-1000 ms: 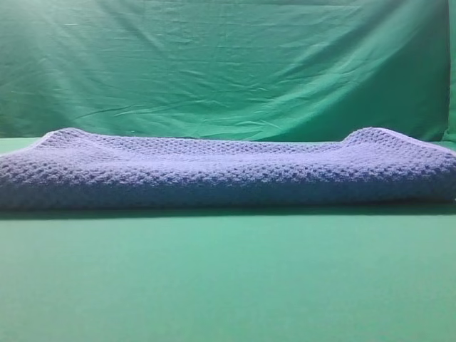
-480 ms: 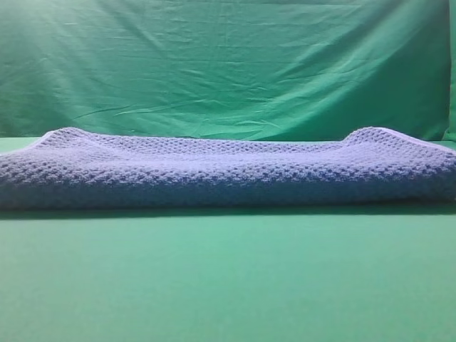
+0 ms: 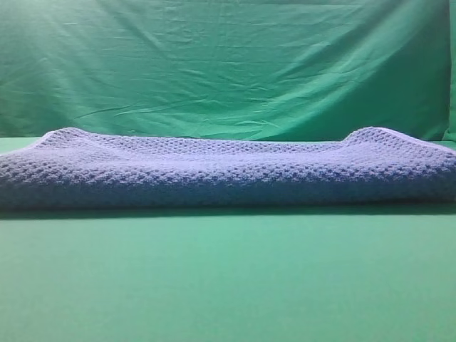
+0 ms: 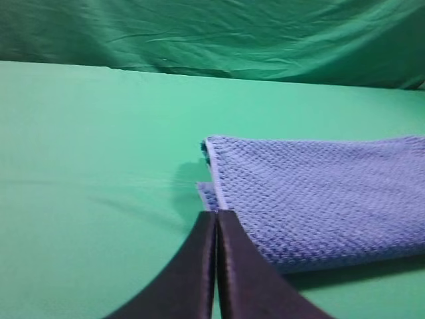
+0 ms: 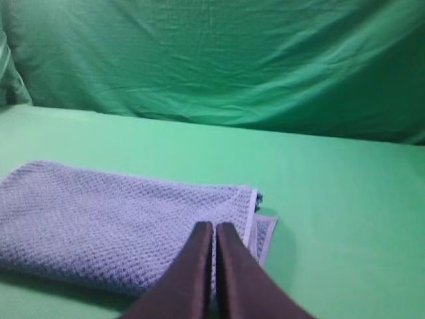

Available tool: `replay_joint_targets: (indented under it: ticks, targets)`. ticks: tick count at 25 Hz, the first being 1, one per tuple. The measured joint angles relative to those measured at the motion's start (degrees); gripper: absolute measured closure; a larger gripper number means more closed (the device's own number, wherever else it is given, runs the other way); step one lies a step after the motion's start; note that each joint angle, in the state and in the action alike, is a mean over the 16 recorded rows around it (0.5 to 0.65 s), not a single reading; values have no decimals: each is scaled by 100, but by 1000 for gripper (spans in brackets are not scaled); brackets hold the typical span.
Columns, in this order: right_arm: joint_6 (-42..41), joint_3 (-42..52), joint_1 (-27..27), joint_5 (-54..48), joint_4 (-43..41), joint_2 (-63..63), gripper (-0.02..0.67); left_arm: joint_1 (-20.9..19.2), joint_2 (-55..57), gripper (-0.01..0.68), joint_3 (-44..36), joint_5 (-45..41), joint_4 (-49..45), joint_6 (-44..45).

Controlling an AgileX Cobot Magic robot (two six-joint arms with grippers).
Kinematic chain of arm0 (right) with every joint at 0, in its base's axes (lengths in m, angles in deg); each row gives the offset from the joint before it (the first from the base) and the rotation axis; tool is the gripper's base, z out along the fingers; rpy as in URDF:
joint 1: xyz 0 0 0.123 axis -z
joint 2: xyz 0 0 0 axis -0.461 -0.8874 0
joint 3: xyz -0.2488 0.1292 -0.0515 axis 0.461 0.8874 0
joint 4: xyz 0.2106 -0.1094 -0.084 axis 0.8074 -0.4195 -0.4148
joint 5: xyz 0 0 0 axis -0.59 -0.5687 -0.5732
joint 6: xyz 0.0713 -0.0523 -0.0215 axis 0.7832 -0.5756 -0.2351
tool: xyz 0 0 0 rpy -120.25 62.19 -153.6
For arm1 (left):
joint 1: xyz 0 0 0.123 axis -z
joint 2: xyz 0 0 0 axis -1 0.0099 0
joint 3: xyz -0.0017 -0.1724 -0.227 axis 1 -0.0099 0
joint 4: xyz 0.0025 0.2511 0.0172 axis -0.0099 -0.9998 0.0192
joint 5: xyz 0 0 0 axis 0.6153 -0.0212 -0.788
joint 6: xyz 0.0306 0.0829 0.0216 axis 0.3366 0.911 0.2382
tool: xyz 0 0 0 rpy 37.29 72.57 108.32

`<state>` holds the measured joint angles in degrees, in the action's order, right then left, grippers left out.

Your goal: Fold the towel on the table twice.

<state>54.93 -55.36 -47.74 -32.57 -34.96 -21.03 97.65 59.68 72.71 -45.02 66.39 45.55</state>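
The blue-grey waffle-weave towel (image 3: pixel 228 171) lies folded in a long band across the green table (image 3: pixel 228 278); its two far corners hump up a little. No gripper shows in the exterior high view. In the left wrist view my left gripper (image 4: pixel 216 214) is shut and empty, its tips by the near left end of the towel (image 4: pixel 319 193), where a lower layer peeks out under the pale hem. In the right wrist view my right gripper (image 5: pixel 214 227) is shut and empty, its tips over the near right end of the towel (image 5: pixel 113 219).
A wrinkled upright green cloth backdrop (image 3: pixel 228 64) stands behind the table. Bare green table (image 4: pixel 86 166) lies left of the towel, and more (image 5: pixel 345 219) lies right of it and in front of it.
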Motion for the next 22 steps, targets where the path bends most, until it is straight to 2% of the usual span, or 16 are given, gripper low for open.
replay_joint_targets:
  ticks: [10, 22]
  targets:
    - [-2, 325, 0, 4, 0, 0, 649, 0, 1, 673, -10, -76, 733, 0]
    - [-6, 342, 0, -298, -68, 0, 649, 0, 1, 673, -239, -482, 358, 2]
